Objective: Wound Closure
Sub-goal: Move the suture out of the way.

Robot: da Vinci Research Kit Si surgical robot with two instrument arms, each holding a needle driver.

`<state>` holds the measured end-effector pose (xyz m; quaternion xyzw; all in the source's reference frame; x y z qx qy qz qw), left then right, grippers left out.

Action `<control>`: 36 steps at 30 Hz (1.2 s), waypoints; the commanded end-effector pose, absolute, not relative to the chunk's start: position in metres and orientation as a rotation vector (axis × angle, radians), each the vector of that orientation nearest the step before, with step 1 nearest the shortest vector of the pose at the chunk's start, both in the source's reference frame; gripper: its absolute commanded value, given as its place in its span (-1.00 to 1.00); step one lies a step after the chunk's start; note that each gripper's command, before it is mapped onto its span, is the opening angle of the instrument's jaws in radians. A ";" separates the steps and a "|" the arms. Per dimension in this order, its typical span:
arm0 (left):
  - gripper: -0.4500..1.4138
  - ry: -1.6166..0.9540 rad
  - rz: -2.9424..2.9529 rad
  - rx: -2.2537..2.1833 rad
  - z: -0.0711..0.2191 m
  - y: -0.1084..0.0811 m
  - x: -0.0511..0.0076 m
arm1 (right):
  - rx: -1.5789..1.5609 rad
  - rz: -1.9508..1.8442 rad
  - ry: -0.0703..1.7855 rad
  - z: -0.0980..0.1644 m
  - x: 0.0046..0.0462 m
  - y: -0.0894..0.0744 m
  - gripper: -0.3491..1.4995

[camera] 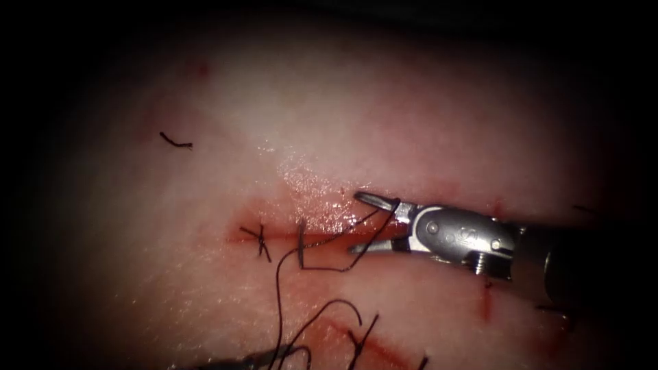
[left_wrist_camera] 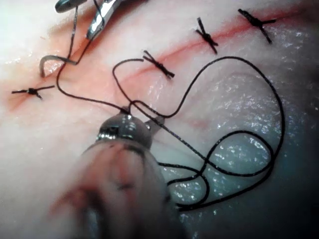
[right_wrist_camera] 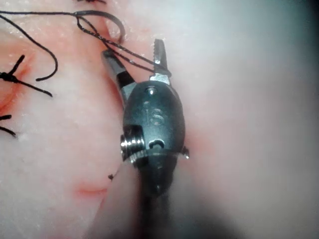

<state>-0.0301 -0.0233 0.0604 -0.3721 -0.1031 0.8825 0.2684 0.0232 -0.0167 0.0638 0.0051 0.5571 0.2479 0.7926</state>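
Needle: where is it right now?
The needle stands across the cut in the endoscope view, just right of the finished knot and left of the right tool, whose open jaws straddle the thread.

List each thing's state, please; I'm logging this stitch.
Right tool: jaws open, holding nothing, thread passing between them.
Left tool: at the thread, hold unclear.
Needle: free, across the cut; whether in tissue unclear.
Thread: slack, looped.
Stitch: tied, left of needle.
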 end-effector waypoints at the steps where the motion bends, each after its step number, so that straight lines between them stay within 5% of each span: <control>1: -0.32 -0.288 2.389 -1.025 0.059 -0.024 -0.0312 | 0.019 0.525 1.204 0.064 0.0239 -0.017 0.67; 8: -0.32 -0.306 2.420 -1.058 0.054 -0.025 -0.0316 | 0.087 0.532 1.214 0.064 0.0229 -0.018 0.67; 15: -0.28 -0.410 2.441 -1.142 0.050 -0.027 -0.0276 | 0.524 0.636 1.046 0.061 0.0196 -0.023 0.42; 18: -0.21 -0.404 2.454 -1.135 0.049 -0.028 -0.0255 | 0.651 0.648 1.007 0.060 0.0176 -0.025 0.13; 25: -0.21 -0.156 2.383 -1.075 0.047 -0.024 -0.0194 | 0.794 0.705 0.972 0.058 0.0098 -0.025 0.25; 26: -0.21 -0.136 2.360 -1.087 0.047 -0.023 -0.0190 | 0.800 0.705 0.977 0.057 0.0091 -0.025 0.11; 29: -0.21 -0.010 2.285 -1.172 0.047 -0.019 -0.0183 | 0.765 0.753 1.084 0.056 0.0071 -0.022 0.31; 36: -0.21 0.147 2.254 -1.170 0.050 -0.013 -0.0188 | 0.485 0.714 1.351 0.054 0.0105 -0.015 0.31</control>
